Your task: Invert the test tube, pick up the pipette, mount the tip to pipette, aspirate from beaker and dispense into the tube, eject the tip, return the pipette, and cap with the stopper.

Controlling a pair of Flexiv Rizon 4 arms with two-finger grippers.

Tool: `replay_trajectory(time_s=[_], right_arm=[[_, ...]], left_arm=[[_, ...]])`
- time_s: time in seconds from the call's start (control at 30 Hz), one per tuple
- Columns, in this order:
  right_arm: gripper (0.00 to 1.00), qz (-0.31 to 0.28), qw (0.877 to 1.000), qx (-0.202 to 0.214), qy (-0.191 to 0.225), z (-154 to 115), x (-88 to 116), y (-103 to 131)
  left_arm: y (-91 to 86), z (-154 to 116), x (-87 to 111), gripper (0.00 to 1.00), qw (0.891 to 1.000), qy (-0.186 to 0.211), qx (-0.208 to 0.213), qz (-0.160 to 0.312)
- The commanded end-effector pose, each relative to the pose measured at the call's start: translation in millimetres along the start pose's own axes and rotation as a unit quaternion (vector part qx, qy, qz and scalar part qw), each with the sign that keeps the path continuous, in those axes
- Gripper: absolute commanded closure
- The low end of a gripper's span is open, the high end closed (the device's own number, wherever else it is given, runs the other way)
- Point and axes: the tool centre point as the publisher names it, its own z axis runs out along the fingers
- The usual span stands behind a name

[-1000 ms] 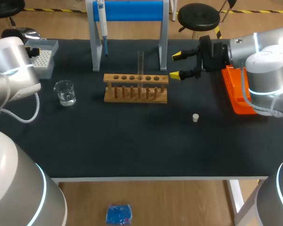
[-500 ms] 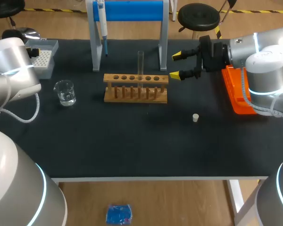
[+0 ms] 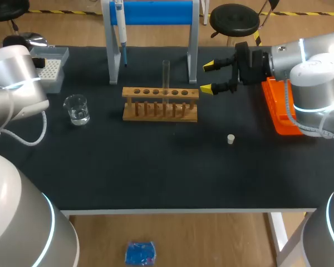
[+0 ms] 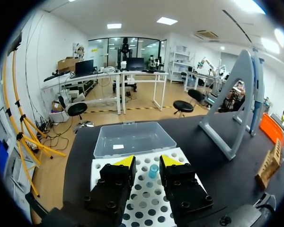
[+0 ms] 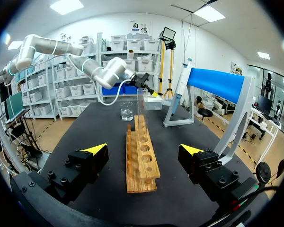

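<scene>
Head view: a clear glass test tube (image 3: 166, 73) stands upright in a light wooden rack (image 3: 160, 105) at the middle of the black table (image 3: 156, 172). The right arm's yellow-tipped gripper (image 3: 209, 77) hangs just right of the rack's end, fingers spread and empty. A small white stopper (image 3: 231, 139) lies nearer, right of the rack. A small glass beaker (image 3: 77, 109) sits well left. A blue-and-white pipette (image 3: 121, 33) hangs on the blue-topped white stand (image 3: 192, 39) at the far side.

Left wrist view: the left gripper (image 4: 143, 161) is closing over a white perforated tip box (image 4: 146, 203). One blue tip (image 4: 153, 170) stands in the box, seen between the fingers.

Right wrist view: the rack runs lengthwise ahead of the open fingers. The tube stands past several empty holes, with the beaker beyond.
</scene>
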Motion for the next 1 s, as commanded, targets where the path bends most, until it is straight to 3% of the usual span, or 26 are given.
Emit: replay_trajectory(time_s=[0.03, 0.3, 0.33, 0.43, 1.0], right_arm=[[0.0, 0.0, 1.0, -0.001, -0.001, -0.4, 0.5, -0.3], [0.0, 0.0, 1.0, -0.001, -0.001, -0.4, 0.5, -0.3], [0.0, 0.0, 1.0, -0.001, -0.001, -0.4, 0.5, -0.3], [0.0, 0.0, 1.0, -0.001, -0.001, -0.4, 0.5, -0.3], [0.0, 0.0, 1.0, -0.001, -0.001, -0.4, 0.5, -0.3]], left_arm=[[-3.0, 3.0, -0.8, 0.7, 1.0, 0.0, -0.008, 0.002], [-3.4, 3.6, -0.3, 0.75, 1.0, -0.001, -0.01, 0.004], [-3.4, 3.6, -0.2, 0.78, 1.0, -0.001, -0.01, 0.004], [-3.3, 3.7, -0.1, 1.0, 1.0, -0.002, -0.011, 0.004], [-3.9, 2.0, 1.1, 1.0, 1.0, -0.003, -0.013, 0.007]])
